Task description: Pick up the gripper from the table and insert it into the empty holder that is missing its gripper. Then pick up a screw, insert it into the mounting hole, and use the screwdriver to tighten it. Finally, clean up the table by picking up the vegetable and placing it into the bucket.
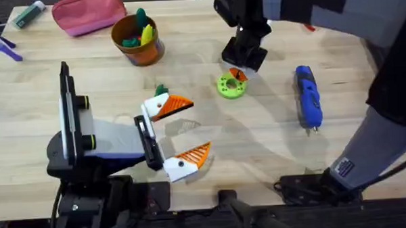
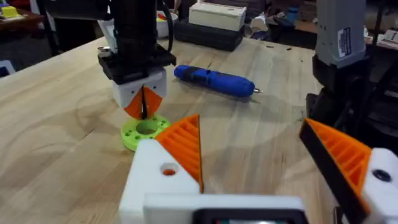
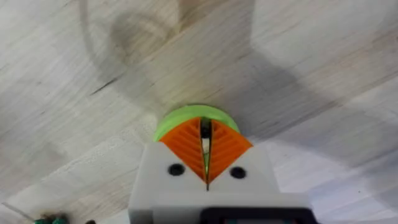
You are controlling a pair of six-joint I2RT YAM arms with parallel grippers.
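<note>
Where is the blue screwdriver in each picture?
Overhead: the blue screwdriver lies on the table's right side, tip toward the arms' bases.
Left wrist: the screwdriver lies on the wood behind the lime-green disc.
Right wrist: the screwdriver is not in this picture.
Shared landmark: the lime-green disc, with the right hand just over it.

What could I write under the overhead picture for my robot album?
Right gripper dips onto the lime-green disc while the open left gripper waits, the blue screwdriver lying nearby.
</note>
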